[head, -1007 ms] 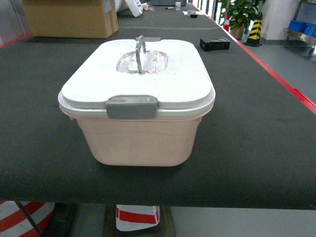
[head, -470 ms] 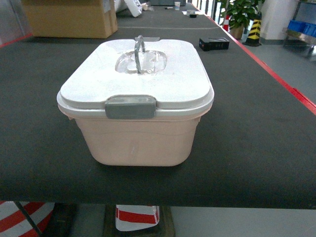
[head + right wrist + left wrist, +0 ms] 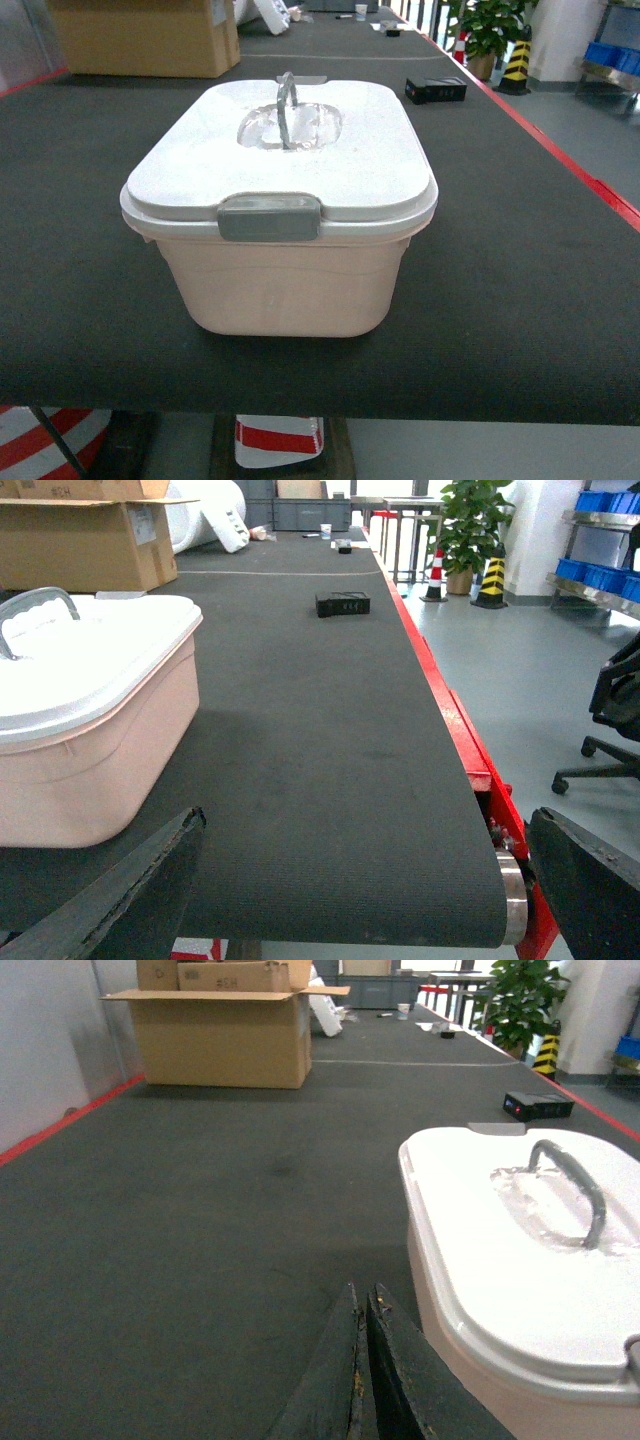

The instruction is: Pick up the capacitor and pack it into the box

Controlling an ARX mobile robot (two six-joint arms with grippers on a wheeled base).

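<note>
The box (image 3: 280, 280) is a pale pink tub standing in the middle of the dark belt, its white lid (image 3: 290, 150) on and the grey front clasp (image 3: 269, 217) down; its grey handle (image 3: 285, 108) stands up. It also shows in the left wrist view, box (image 3: 520, 1260), and in the right wrist view, box (image 3: 90, 720). My left gripper (image 3: 362, 1295) is shut with nothing in it, in front of the box, off its left front corner. My right gripper (image 3: 365, 825) is open and empty, to the right of the box near the belt's front end. No capacitor is in view. Neither gripper shows in the head view.
A brown cardboard carton (image 3: 140, 35) stands at the back left. A small black device (image 3: 435, 89) lies on the belt behind the box to the right. The belt's red edge (image 3: 560, 160) runs along the right, with floor, a plant (image 3: 470, 525) and blue bins (image 3: 600, 575) beyond.
The head view shifted very slightly left and back; the box and everything else stay where they were.
</note>
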